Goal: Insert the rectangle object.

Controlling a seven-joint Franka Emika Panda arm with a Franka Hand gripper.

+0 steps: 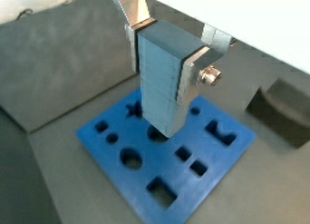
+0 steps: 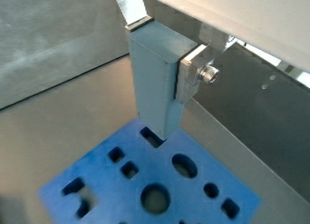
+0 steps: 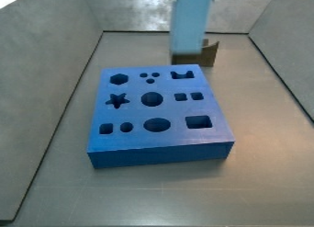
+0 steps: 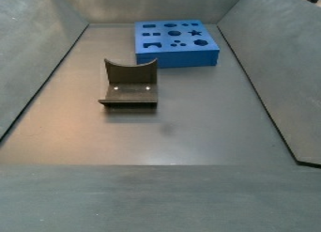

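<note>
- Grey metal walls box in the dark desk [image 4: 189, 151]; the blue board [image 3: 157, 116] lies flat near its far edge in a side view, and the fixture [image 4: 129, 84] stands apart from it, nearer the desk's middle.
- Between the fingers [image 1: 197, 75] hangs the rectangle object [image 1: 166, 81], here pale grey-blue, upright, its lower end still well above the board.
- The fingers are clamped on the rectangle object's upper part, pressing its opposite faces.
- Risk, as I judge it: a slight offset or tilt could catch the block on a hole's rim, jamming it or shoving the board.
</note>
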